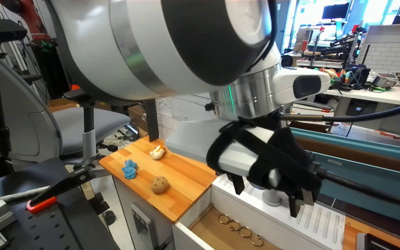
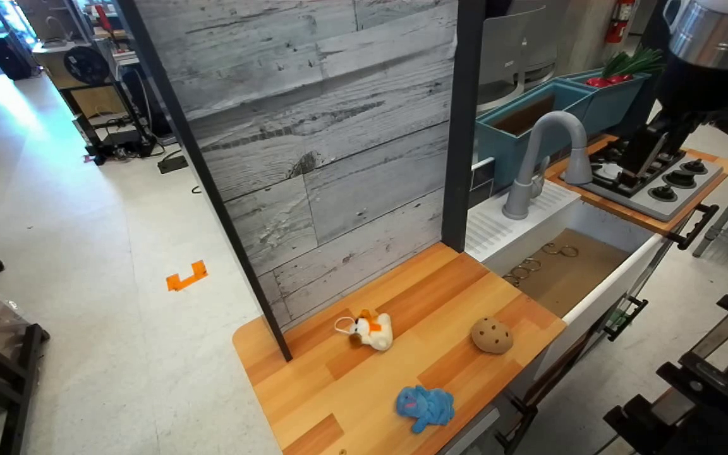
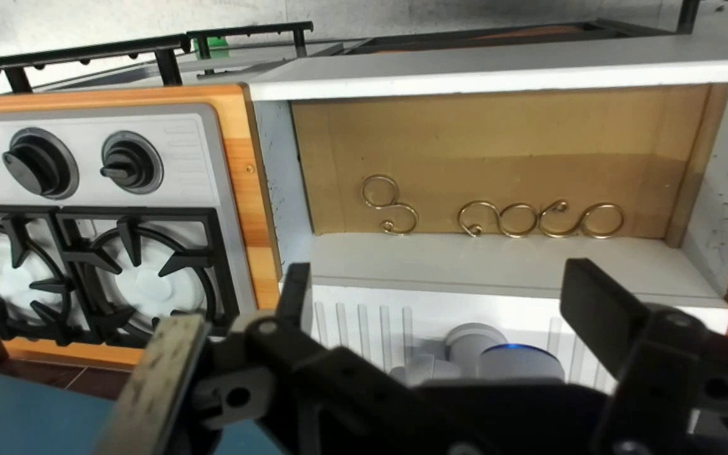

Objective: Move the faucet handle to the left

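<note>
"Got the gripper (image 3: 438,278) in sight?"

"Yes, parted wide."

"And the faucet handle (image 2: 539,181)?"

"Apart from the fingers (image 3: 598,303), just beside the gooseneck spout (image 2: 533,145) in an exterior view; hard to make out in the wrist view."

On the light wooden tabletop (image 2: 313,373), whose back edge runs along a grey plank panel (image 2: 339,126), a white-and-orange plush toy (image 2: 379,332) lies toward that edge, a blue plush toy (image 2: 426,406) near the front edge, and a rounded brown object (image 2: 492,335) with dark spots toward the square front corner.
</note>
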Controlling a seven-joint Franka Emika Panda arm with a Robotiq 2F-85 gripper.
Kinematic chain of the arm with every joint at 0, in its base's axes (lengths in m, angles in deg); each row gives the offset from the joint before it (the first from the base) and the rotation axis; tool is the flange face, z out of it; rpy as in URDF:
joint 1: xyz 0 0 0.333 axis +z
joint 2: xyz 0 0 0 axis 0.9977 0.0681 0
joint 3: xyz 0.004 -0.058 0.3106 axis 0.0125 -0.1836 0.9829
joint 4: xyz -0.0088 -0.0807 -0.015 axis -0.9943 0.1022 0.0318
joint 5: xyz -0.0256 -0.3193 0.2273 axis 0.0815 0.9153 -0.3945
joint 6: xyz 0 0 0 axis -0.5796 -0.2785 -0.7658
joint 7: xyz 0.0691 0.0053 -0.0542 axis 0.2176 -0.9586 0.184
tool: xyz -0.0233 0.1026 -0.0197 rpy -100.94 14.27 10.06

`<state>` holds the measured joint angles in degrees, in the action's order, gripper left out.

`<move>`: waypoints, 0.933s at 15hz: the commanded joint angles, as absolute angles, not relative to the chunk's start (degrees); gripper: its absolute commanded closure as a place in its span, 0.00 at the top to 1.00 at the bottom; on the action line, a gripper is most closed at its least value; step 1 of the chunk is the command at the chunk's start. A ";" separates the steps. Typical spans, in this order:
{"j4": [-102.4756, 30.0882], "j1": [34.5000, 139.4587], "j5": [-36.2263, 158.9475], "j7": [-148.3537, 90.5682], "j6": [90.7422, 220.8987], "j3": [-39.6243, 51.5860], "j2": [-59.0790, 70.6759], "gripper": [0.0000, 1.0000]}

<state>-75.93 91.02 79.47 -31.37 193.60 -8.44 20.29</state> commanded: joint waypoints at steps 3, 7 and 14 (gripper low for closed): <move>-73.53 96.98 76.30 -31.15 200.46 -12.38 26.83 1.00; -72.43 98.41 72.58 -30.34 204.27 -11.69 30.02 1.00; -70.72 99.49 64.91 -26.27 214.06 -10.46 34.28 1.00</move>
<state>-72.04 99.55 68.30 -29.42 210.62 -11.25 32.22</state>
